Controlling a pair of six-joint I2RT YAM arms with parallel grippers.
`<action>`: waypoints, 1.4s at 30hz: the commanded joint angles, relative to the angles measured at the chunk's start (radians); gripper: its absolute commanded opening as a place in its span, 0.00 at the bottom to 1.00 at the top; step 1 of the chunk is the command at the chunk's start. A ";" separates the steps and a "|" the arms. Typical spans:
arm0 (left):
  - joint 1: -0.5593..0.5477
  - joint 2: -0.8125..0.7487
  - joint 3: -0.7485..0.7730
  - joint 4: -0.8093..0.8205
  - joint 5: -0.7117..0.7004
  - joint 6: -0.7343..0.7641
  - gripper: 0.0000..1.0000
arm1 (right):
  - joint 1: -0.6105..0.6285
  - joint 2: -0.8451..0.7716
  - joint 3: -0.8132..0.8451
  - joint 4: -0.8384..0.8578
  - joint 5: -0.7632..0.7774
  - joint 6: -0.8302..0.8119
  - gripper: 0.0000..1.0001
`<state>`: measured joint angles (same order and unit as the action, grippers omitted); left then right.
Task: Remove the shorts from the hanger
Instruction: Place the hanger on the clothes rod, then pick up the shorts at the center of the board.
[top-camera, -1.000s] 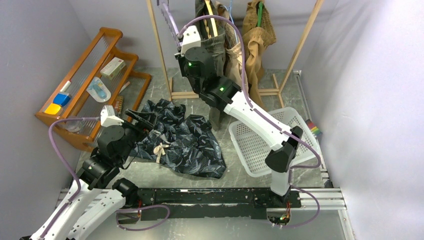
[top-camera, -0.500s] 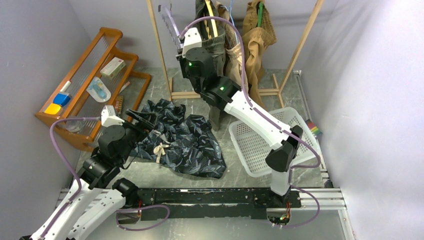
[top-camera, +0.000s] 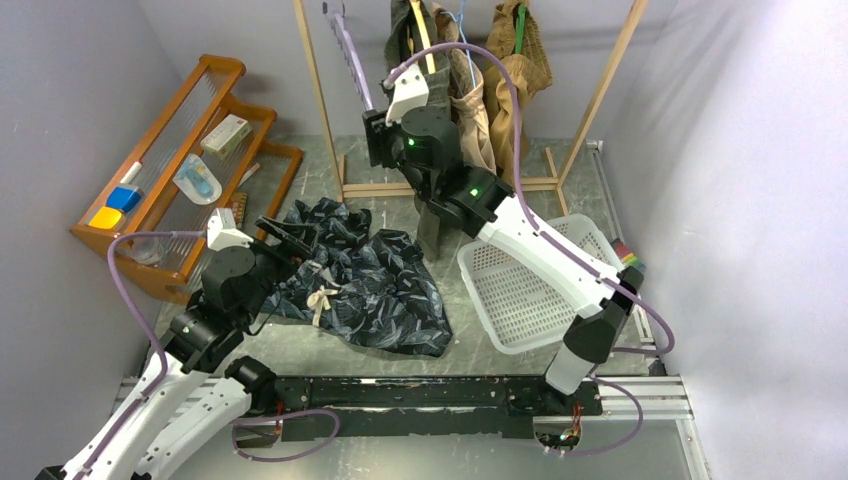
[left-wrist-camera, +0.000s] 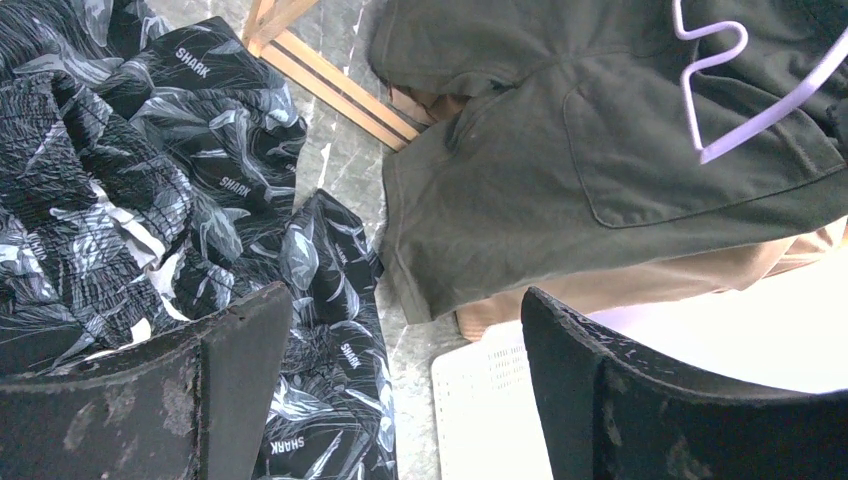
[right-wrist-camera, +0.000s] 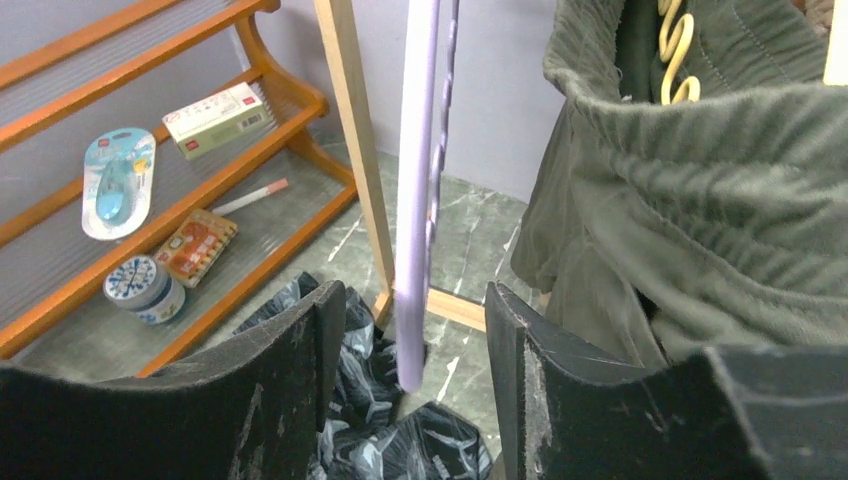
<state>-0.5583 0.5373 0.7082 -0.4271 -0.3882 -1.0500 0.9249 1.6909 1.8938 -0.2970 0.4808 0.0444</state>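
Note:
The navy leaf-print shorts (top-camera: 370, 285) lie crumpled on the floor, off any hanger. The olive shorts (top-camera: 432, 45), beige shorts (top-camera: 472, 110) and tan-brown shorts (top-camera: 518, 70) hang on the rack. A bare lilac hanger (top-camera: 350, 50) hangs at the rack's left. My right gripper (top-camera: 373, 138) is open; in the right wrist view its midpoint (right-wrist-camera: 412, 370) sits under the lilac hanger (right-wrist-camera: 415, 200), with the olive shorts (right-wrist-camera: 700, 170) to its right. My left gripper (top-camera: 288, 235) is open and empty over the navy shorts' edge; it also shows in the left wrist view (left-wrist-camera: 405, 390).
A wooden clothes rack (top-camera: 318, 100) stands at the back. A white mesh basket (top-camera: 540, 290) sits on the floor at the right. An orange wooden shelf (top-camera: 170, 150) with small items leans at the left wall. Grey walls close both sides.
My right arm has moved a little to the right along the lilac hanger. My left gripper has shifted slightly right. The shorts have not moved.

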 joint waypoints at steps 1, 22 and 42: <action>-0.005 0.010 -0.009 0.044 0.015 0.013 0.89 | -0.003 -0.076 -0.059 0.004 -0.046 0.033 0.60; -0.004 0.008 -0.002 -0.131 -0.143 -0.027 0.93 | 0.002 -0.539 -1.024 0.163 -0.399 0.413 0.70; -0.006 0.047 0.047 -0.572 -0.368 -0.465 0.94 | 0.218 0.020 -0.804 0.277 -0.269 0.171 0.84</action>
<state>-0.5583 0.6273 0.7326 -0.9276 -0.6796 -1.4448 1.1439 1.6428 1.0035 -0.0715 0.1478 0.2794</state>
